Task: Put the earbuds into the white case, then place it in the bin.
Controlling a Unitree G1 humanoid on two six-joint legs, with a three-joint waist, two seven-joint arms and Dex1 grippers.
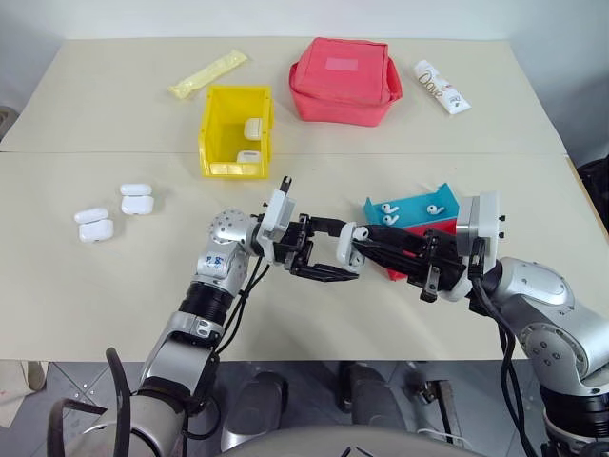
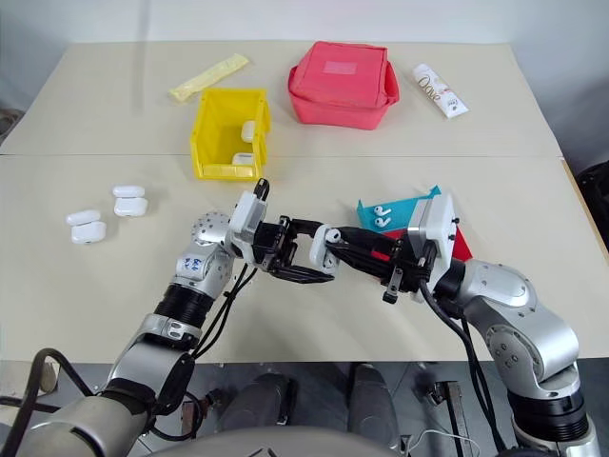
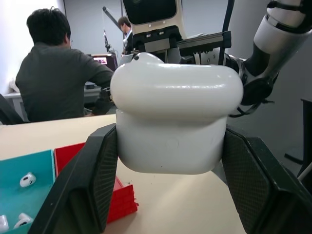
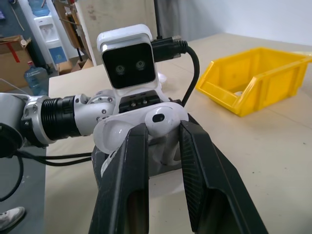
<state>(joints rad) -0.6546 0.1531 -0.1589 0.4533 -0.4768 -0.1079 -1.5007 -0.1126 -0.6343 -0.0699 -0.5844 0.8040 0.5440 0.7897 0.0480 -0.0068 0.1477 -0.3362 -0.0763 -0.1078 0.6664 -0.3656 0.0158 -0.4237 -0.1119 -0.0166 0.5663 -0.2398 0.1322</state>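
Far to my left, two spare cases (image 1: 136,198) lie well apart from the work. My left gripper (image 1: 328,249) is clamped on the white case (image 3: 175,122), holding it off the table with the lid standing open toward my other hand. Just to its right, my right gripper (image 1: 366,249) pinches one earbud (image 4: 162,119) between its fingers (image 4: 129,161), right at the mouth of the case. Behind my right wrist, the blue-and-red tray (image 1: 419,211) has more earbuds (image 1: 389,208) waiting in it. The bin (image 1: 235,130) sits beyond my left arm, with a couple of cases in it already.

I judge the risk to be at the seating. If the stem meets the socket crooked, letting go could send the bud onto the table or floor. Pushing hard could twist the glossy case in my left grip, since it is slick and gripped only by its sides.
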